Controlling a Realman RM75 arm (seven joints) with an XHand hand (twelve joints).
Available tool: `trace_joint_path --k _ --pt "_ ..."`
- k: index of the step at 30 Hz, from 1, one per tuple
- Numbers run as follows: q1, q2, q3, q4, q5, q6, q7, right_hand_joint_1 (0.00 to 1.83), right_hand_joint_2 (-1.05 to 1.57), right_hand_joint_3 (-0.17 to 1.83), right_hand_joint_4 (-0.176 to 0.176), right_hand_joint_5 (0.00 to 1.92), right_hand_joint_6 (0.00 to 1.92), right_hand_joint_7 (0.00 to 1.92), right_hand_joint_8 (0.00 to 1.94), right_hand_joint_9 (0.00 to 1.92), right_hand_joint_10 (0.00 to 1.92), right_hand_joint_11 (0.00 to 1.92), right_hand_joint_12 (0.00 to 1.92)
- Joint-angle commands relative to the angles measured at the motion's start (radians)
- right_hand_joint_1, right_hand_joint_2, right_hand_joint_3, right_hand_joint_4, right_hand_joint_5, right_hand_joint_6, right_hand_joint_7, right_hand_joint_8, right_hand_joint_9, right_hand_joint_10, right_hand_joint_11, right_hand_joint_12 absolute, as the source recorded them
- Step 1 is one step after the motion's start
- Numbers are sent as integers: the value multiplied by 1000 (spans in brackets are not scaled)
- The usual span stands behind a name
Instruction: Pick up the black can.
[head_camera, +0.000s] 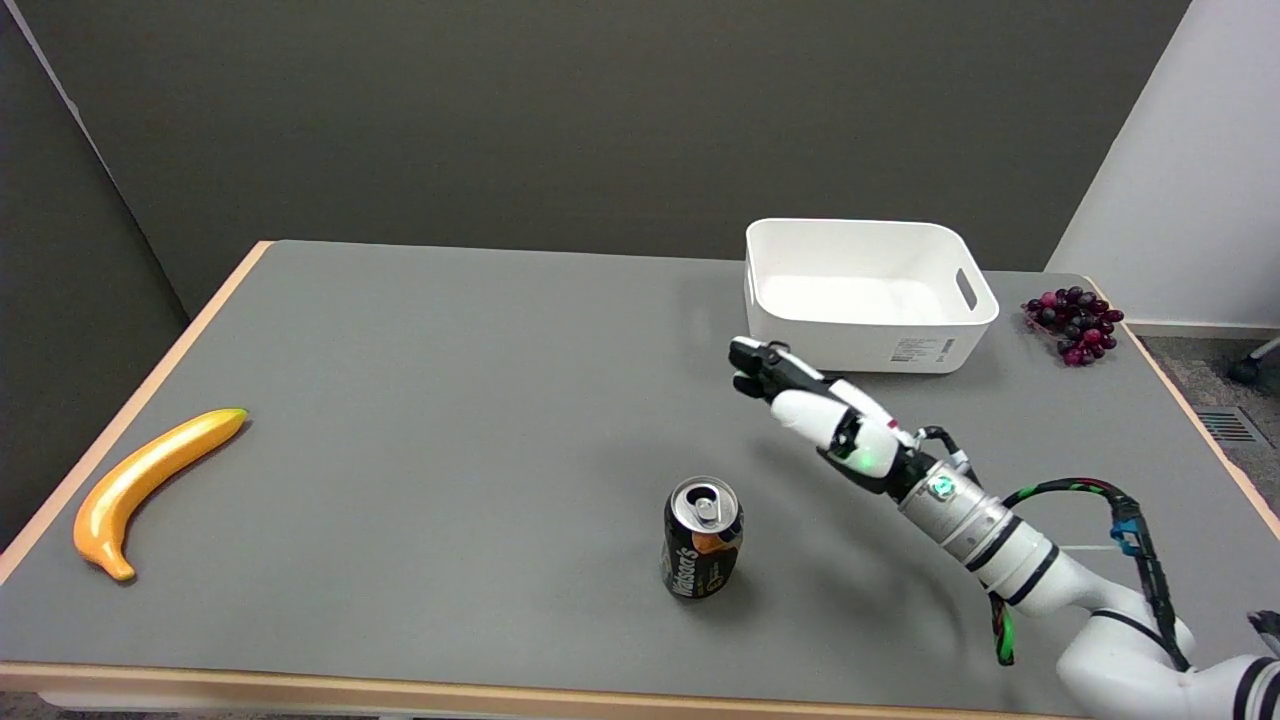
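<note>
The black can (702, 540) stands upright on the surface (430, 400), nearer the front edge and left of the right hand (800, 395), which hovers empty, fingers apart.

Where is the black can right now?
In the head view, the black can stands upright near the table's front edge, centre-right, just left of the right hand.

Head view: high above the table (420, 330) near edge, looking down and across toward the dark back wall (600, 110).
Distance: moderate; nearly the whole tabletop fits.
Right hand (800, 395): enters from lower right, apparently mid-frame above the surface.
Shared views: single camera only.
</note>
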Motion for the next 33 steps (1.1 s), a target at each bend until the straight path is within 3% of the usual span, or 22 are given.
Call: trace_joint_path --k 1,7,10,18,24,27,29,33 --pt "66 -55 -20 -103 -216 -55 101 345 595 863 -173 45 224 -1 29 -1 -1 -1 268" --pt "65 -47 -20 -107 -227 -42 101 372 578 868 -175 46 181 -1 -1 -1 -1 -1 156" --pt "60 -34 -20 -98 -240 -41 101 387 652 719 -176 -1 289 -1 -1 -1 -1 -1 96" --pt "38 -23 -20 -64 -240 6 110 440 641 724 -176 -1 276 -1 -1 -1 -1 -1 1" --pt "-3 12 -15 -7 -235 5 112 415 596 833 -176 37 208 -1 -1 -1 -1 -1 35" --pt "-8 8 -17 -1 -239 7 133 415 672 692 -176 1 316 -1 18 -1 -1 -1 69" --pt "-8 3 -26 -1 -239 14 144 400 617 835 -176 41 234 -1 30 -1 -1 -1 74" --pt "-8 -8 -32 7 -239 19 145 392 603 851 -176 39 241 -1 70 -1 -1 -1 137"
